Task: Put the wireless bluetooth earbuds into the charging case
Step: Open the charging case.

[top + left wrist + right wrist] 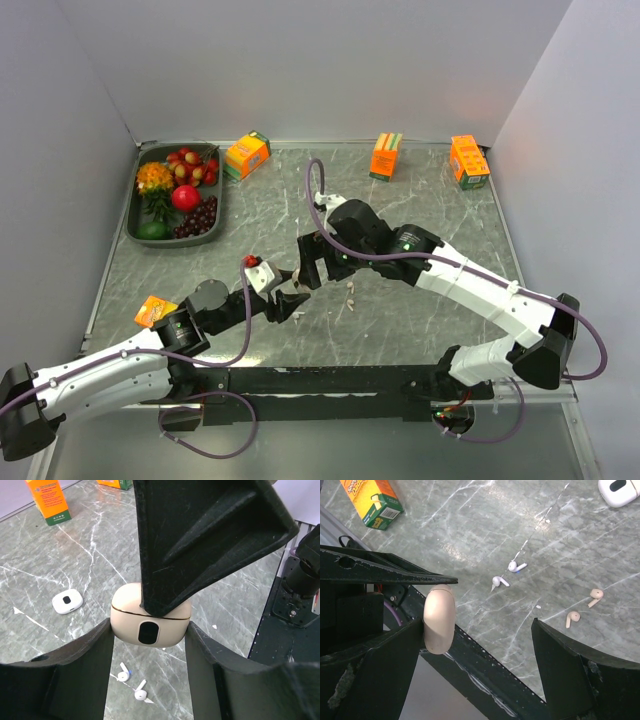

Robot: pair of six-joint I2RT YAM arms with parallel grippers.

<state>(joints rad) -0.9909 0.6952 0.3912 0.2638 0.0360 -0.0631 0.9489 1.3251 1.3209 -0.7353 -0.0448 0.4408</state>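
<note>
Plan and wrist views of a two-arm bench.

**Table**: grey marble-patterned slab veined in white. It is walled on the left, far and right sides, and a black rail carrying the arm bases closes the near edge. Bare stone lies open across the right half, between the far cartons and the right arm.

**Tray**: one, dark, rounded-rectangular, in the far-left corner, filled with mixed fruit.

**Cartons**: four, orange and box-shaped. Three stand along the far edge, and one lies just beside the left arm's wrist.

**Left gripper**: black matte fingers partly closed, one on either side of the charging case. They hold it off the surface near the table's middle.

**Right gripper**: jaws spread wide, grasping nothing. One finger rests against the top of the held case.

**Cases**: two. The charging case is beige, smooth and rounded-square, with a dark oval spot on its front and a seam line. A white case of like shape lies flat on the stone, well apart.

**Earbuds**: four, short-stemmed glossy plastic, loose on the table. The two white earbuds lie near each other. The two beige earbuds lie further off.
</note>
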